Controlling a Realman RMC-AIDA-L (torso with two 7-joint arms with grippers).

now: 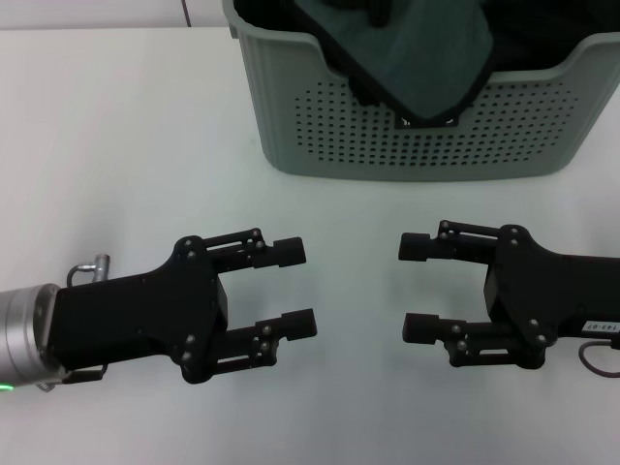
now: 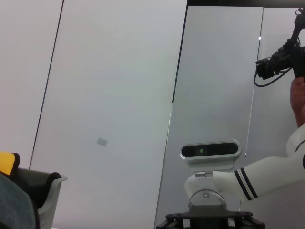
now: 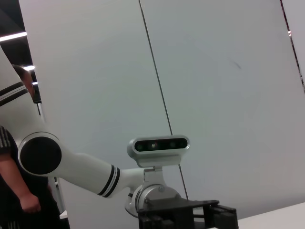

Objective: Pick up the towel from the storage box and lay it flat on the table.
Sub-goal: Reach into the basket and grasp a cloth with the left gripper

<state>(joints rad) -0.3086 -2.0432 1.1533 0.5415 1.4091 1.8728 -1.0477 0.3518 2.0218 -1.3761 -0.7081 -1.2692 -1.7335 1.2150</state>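
Left end effector: the black two-fingered left end effector (image 1: pixel 294 288) hangs well above the plain smooth white tabletop (image 1: pixel 116 145), on the robot's left, fingers pointing inward toward the middle; it is released, with a clear gap between its two fingers and nothing in it.
Right end effector: the black two-fingered right end effector (image 1: pixel 418 288) mirrors it on the robot's right, fingers pointing inward at the left one; it is likewise released and grips nothing.
Between them: the two sets of fingertips face each other across a strip of bare tabletop, apart and not touching.
Storage box: the large pale grey-green plastic storage box (image 1: pixel 320 126) with rounded corners and rows of small holes in its side stands on the tabletop beyond both end effectors, toward the far edge of the head view; neither end effector touches it.
Towel: the towel (image 1: pixel 407 58), showing its dark teal-grey face with black edging, lies inside the storage box; one corner droops over the near rim and down the outside wall, with a small white tag at its tip.
Left wrist view: a rim of the storage box (image 2: pixel 50 193) shows low in a corner, with a patch of mustard-yellow and teal cloth just beside it.
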